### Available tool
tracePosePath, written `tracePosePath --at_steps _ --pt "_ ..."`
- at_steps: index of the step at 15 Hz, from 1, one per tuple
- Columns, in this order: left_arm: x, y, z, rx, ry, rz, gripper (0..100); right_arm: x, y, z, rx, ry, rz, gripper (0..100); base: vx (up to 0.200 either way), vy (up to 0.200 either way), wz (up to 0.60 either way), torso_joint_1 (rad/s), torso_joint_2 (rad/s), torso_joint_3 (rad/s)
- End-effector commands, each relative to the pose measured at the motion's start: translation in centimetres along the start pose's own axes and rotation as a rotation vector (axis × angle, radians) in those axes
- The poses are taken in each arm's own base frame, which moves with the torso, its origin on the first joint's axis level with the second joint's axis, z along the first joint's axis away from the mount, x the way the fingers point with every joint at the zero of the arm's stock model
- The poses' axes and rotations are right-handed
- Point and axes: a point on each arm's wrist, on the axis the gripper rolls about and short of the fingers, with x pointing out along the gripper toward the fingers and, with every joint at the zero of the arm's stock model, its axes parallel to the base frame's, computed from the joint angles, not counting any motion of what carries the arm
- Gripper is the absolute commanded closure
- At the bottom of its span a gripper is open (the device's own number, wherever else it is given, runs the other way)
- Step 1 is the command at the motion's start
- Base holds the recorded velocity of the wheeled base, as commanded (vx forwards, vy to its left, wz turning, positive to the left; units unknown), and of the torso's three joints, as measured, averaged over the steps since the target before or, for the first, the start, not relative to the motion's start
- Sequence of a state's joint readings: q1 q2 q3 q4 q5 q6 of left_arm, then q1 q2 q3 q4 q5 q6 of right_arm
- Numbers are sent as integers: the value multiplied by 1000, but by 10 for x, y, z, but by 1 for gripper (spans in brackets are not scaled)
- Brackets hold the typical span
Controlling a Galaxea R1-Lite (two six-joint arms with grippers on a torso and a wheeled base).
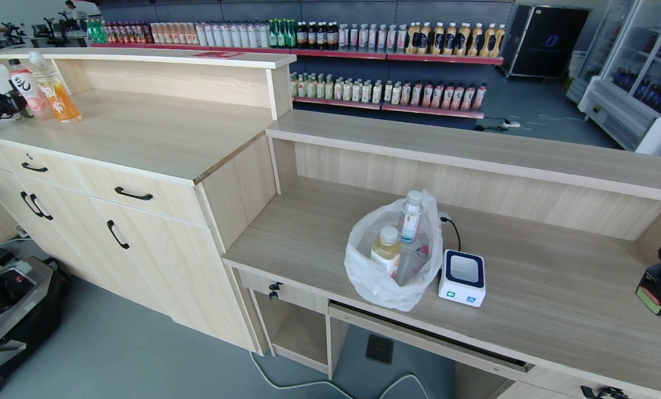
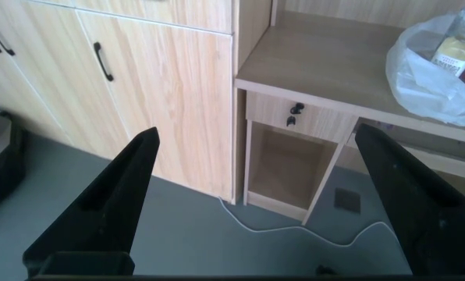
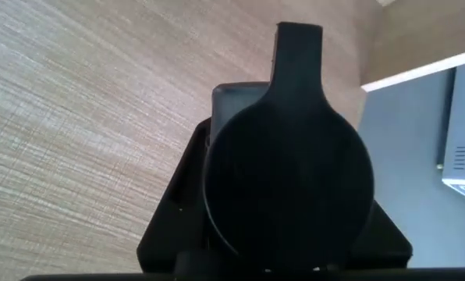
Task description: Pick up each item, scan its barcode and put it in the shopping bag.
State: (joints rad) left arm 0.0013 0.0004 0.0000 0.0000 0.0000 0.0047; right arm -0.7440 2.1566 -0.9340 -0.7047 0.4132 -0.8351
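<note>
A white plastic shopping bag (image 1: 377,280) stands on the lower counter (image 1: 558,288). It holds a yellow drink bottle (image 1: 387,250) and a clear bottle (image 1: 411,219) with a red and blue label. A white scanner box (image 1: 463,277) with a dark blue rim sits touching the bag's right side. Two more bottles, one pink-labelled (image 1: 29,88) and one orange (image 1: 56,91), stand upright at the far left of the higher counter. My left gripper (image 2: 256,136) hangs open and holds nothing, well above the lower counter's height and facing the cabinets, with the bag (image 2: 435,78) farther off. My right gripper (image 1: 660,288) is at the counter's right end, where a black device (image 3: 291,172) covers it.
Cabinet doors and drawers (image 1: 125,221) with black handles front the higher counter. Under the lower counter is an open cubby (image 2: 283,168), with a cable on the grey floor. Shelves of bottles (image 1: 386,39) line the back wall and fridges (image 1: 635,72) stand at the right.
</note>
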Motion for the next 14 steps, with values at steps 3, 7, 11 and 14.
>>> tracePosePath --at_steps 3,7,11,14 --pt "0 0 0 0 0 0 0 -208 53 96 -674 -344 -279 100 0 0 0 0 0 0" --pt "0 0 0 0 0 0 0 -235 116 135 -1232 -794 -74 100 0 0 0 0 0 0" --pt "0 0 0 0 0 0 0 -254 178 168 -1711 -1312 -155 100 0 0 0 0 0 0" --pt "0 0 0 0 0 0 0 -264 205 177 -1900 -1557 -297 100 0 0 0 0 0 0"
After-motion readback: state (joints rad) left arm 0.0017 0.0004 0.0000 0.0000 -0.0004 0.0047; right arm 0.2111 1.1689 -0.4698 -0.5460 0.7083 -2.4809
